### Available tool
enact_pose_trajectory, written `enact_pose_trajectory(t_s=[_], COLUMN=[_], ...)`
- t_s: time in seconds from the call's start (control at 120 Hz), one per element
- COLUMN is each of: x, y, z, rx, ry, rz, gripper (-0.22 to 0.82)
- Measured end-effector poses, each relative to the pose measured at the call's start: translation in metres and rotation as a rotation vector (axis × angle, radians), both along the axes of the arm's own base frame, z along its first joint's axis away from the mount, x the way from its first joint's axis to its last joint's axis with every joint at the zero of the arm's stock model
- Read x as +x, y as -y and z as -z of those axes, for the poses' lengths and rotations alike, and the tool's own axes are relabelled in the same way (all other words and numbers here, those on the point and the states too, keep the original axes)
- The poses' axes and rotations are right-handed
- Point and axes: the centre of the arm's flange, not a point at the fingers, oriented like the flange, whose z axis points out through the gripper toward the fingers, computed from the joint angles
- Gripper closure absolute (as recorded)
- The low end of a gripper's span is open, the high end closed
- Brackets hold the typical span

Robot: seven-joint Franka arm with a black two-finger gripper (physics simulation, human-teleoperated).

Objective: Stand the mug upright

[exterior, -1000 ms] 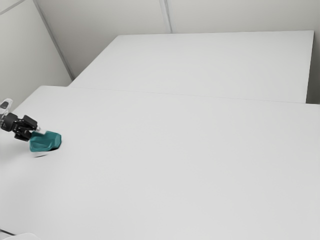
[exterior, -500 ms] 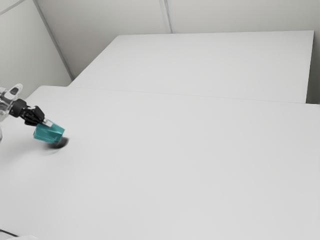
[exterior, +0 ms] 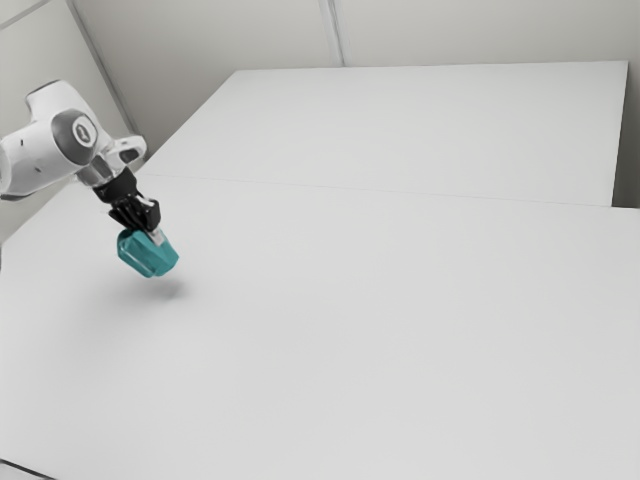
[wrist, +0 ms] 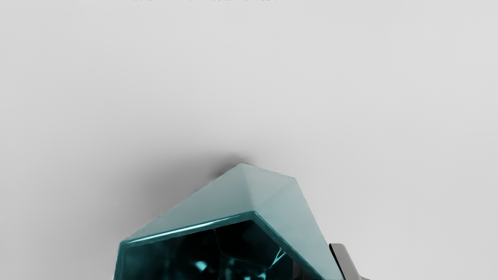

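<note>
Since half a second ago, the mug (exterior: 148,254) has travelled toward the exterior view's right, and its tilt has grown steeper; more of the arm (exterior: 50,150) has come into sight. It hangs above the bench (exterior: 380,320), apart from its soft shadow (exterior: 165,289).

The claw (exterior: 148,235) is grasping the mug, apparently by its wall. In the wrist view, one finger (wrist: 342,258) lies against the outside near the rim (wrist: 186,230); a dark shape just inside looks like its partner, though little of it can be made out.

To my eye it will handle as a light, stiff, hollow piece. The hard gloss suggests glaze or glass, so I would treat it as slippery and liable to chip. That wall near the rim is a sensible place to hold, pinched from inside and out, but a narrow bite on angled faces could let the mug pivot.

Its mouth faces back toward the hand, and its base seems to point away and down. The long axis leans, running from the exterior view's upper left to its lower right, neither flat nor upright.
</note>
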Motion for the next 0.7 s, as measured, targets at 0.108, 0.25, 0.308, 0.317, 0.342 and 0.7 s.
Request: enact_pose_trajectory(t_s=[0.108,0.25,0.308,0.317,0.342,0.7], x=[-0.005,-0.011,-0.015,-0.015,-0.017,-0.024], y=[0.048,0.099,0.114,0.116,0.122,0.166], z=[-0.003,-0.001,0.0,0.001,0.003,0.038], rx=[0.116,0.189,0.205,0.206,0.21,0.218], ry=[0.033,0.07,0.077,0.077,0.077,0.029], rz=[0.019,-0.013,-0.04,-0.044,-0.059,-0.29], gripper=[0.77,0.78,0.78,0.78,0.78,0.78])
